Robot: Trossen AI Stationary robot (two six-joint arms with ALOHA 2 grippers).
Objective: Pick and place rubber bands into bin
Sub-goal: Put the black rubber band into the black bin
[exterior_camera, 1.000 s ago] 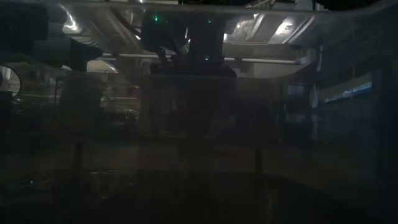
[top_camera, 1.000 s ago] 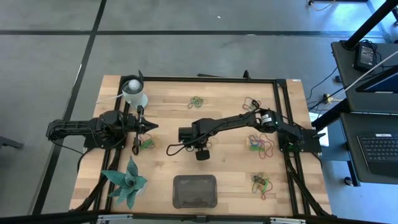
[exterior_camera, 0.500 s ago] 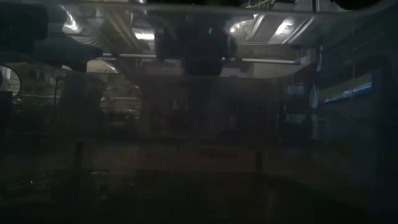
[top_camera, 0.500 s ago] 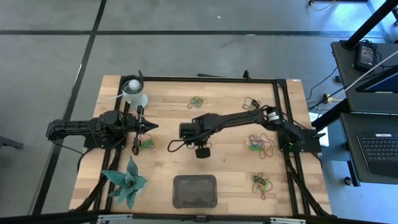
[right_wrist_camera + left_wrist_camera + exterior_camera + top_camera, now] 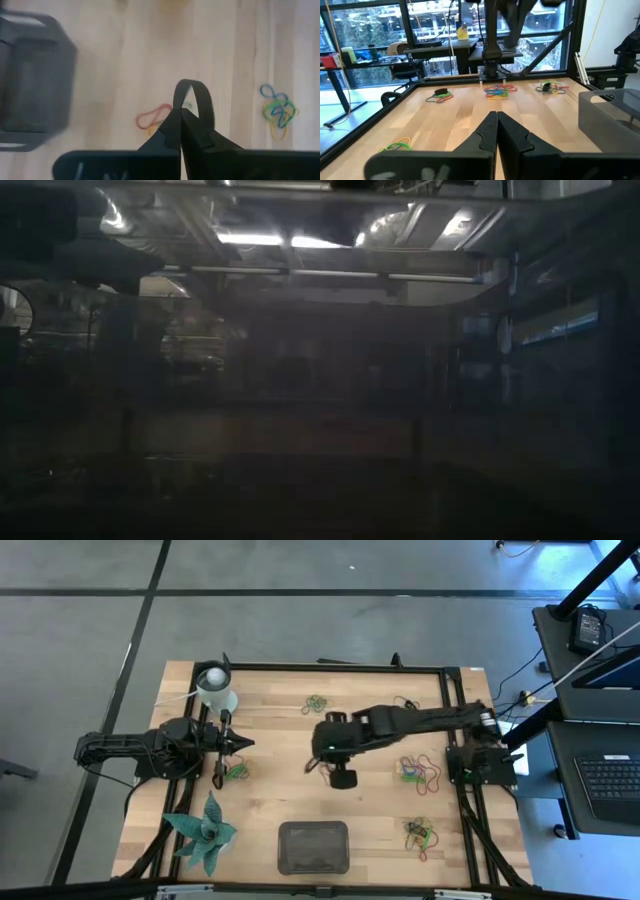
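My right gripper (image 5: pixel 318 758) hangs over the table's middle, shut on a black rubber band (image 5: pixel 194 97). Other rubber bands lie flat in small heaps: green ones (image 5: pixel 316 703) toward the far edge, mixed heaps (image 5: pixel 418 772) (image 5: pixel 420 833) on the right, one (image 5: pixel 236 771) beside my left gripper. A red band (image 5: pixel 151 118) lies on the wood under my right gripper. The dark grey bin (image 5: pixel 313 846) sits flat by the near edge; it also shows in the right wrist view (image 5: pixel 30 85). My left gripper (image 5: pixel 245 743) waits shut at the left, touching nothing. My right gripper pinches the black rubber band between its two shut fingers (image 5: pixel 172 127). The band's free part (image 5: pixel 200 92) arches out past the fingertips as an open loop. It is lifted clear of the table. Fingers come from above, pointing down.
A white lamp (image 5: pixel 216 690) stands at the far left corner and a green spiky plant shape (image 5: pixel 205 833) at the near left. A black frame (image 5: pixel 452 720) runs along the table's edges. Bare wood lies between the bin and my right gripper.
My right gripper has risen, leaving the low view through its top, and drawn back toward the table's right. It has stayed shut.
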